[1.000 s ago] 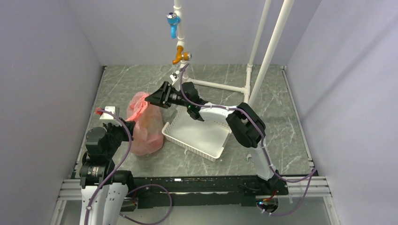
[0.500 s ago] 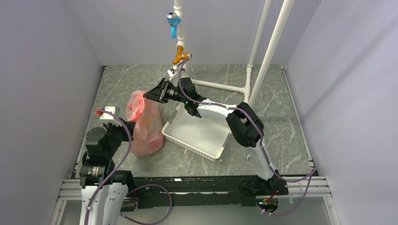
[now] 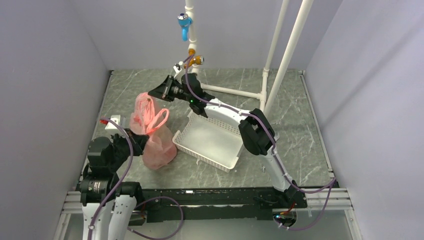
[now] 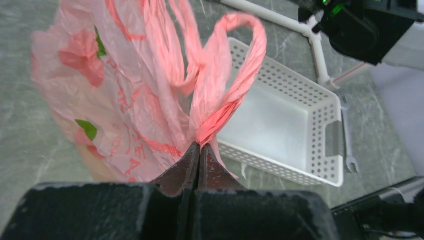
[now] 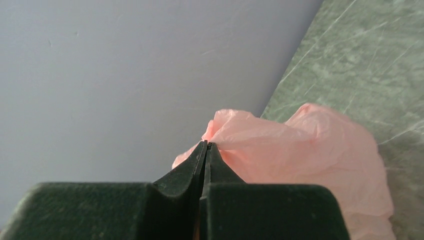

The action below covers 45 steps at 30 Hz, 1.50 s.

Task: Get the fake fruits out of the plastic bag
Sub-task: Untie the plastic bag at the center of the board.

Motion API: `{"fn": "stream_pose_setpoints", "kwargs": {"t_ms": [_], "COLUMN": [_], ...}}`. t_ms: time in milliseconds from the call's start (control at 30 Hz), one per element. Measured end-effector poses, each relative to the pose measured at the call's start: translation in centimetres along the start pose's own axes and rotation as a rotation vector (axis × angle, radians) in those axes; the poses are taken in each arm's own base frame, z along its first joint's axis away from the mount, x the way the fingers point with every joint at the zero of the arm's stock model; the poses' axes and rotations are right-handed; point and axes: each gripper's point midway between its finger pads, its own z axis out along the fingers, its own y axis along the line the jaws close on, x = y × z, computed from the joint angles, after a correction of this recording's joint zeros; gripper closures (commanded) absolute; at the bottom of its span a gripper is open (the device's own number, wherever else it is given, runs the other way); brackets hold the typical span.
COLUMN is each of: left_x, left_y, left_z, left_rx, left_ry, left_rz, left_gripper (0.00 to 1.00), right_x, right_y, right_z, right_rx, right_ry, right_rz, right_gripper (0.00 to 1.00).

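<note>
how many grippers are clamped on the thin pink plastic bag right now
2. The left gripper is shut on the thin pink plastic bag at the foot of a twisted loop handle, near side; the right gripper pinches a fold at its far side.

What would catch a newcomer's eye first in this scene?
The pink plastic bag, left of centre on the table, is held between both arms. The left gripper pinches a loop handle, and the right gripper pinches the bag's far end. Beside it on the right sits an empty white basket.
</note>
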Motion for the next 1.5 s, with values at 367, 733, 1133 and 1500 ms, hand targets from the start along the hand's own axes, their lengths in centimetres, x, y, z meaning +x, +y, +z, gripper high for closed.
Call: {"fn": "stream_pose_setpoints", "kwargs": {"t_ms": [367,733,1133,1500], "left_x": [1.6,-6.4,-9.6,-7.4], "left_y": [-0.5,-1.4,3.2,5.7], "left_z": [-0.9,-1.8,6.8,10.3], "left_rx": [0.004,-0.05,-0.202,-0.212], "left_ry": [0.06,-0.07,0.066,0.1], "left_rz": [-0.086,0.033,0.12,0.192], "left_gripper": [0.35,0.09,0.11,0.11], "right_x": [-1.1,3.3,4.2,7.5], "right_y": [0.5,-0.4,4.8,5.4], "right_z": [0.6,-6.3,-11.6,-10.4], "right_rx": [0.102,0.268,0.138,0.033], "right_ry": [0.005,0.151,0.178,0.243], "right_rz": [-0.174,-0.338,-0.42,-0.386], "right_gripper": [0.55,0.25,0.15,0.14]}}
